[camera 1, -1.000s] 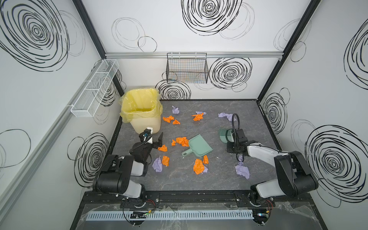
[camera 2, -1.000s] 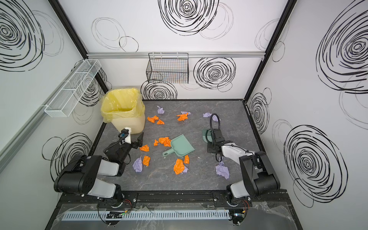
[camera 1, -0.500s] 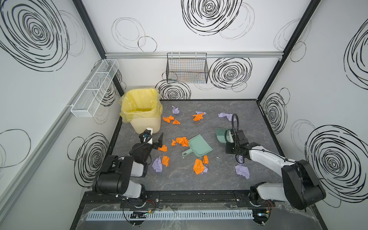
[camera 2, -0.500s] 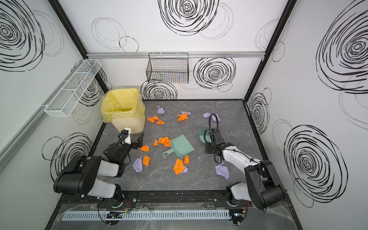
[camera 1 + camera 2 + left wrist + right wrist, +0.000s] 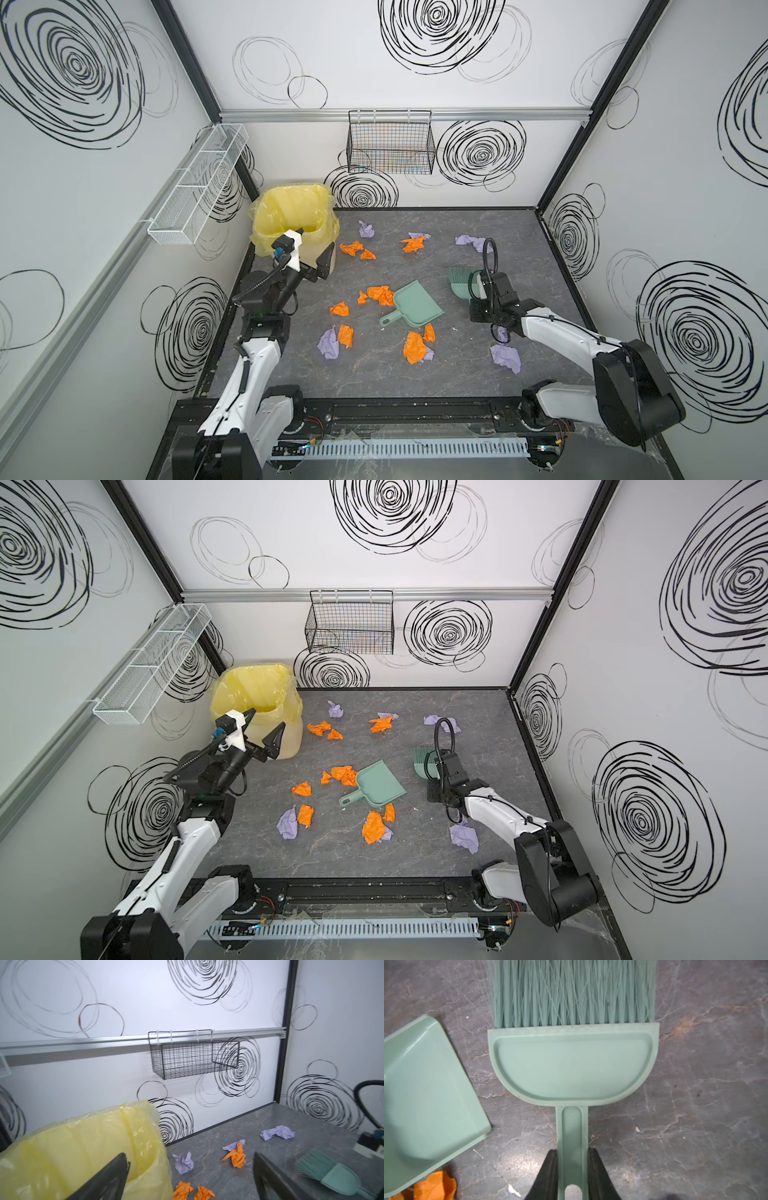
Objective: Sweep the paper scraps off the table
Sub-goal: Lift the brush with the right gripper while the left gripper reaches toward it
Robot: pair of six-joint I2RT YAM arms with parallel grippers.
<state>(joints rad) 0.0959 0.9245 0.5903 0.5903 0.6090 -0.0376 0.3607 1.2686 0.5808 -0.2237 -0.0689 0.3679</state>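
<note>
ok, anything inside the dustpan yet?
Nothing visible. The dustpan shows a bare green tray in both top views, with no paper scraps in it. Orange ones lie on the table right beside it. Anything under the pan is covered.

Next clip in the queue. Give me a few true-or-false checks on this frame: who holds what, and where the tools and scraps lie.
1. The right gripper is shut on the brush handle. True.
2. The left gripper holds the dustpan. False: it is open and empty, near the yellow-lined bin; the dustpan lies on the table.
3. Orange and lavender paper scraps both lie on the table. True.
4. In both top views the brush is left of the dustpan. False: it is to the dustpan's right.
5. The black wire basket stands on the table. False: it hangs above the table.
</note>
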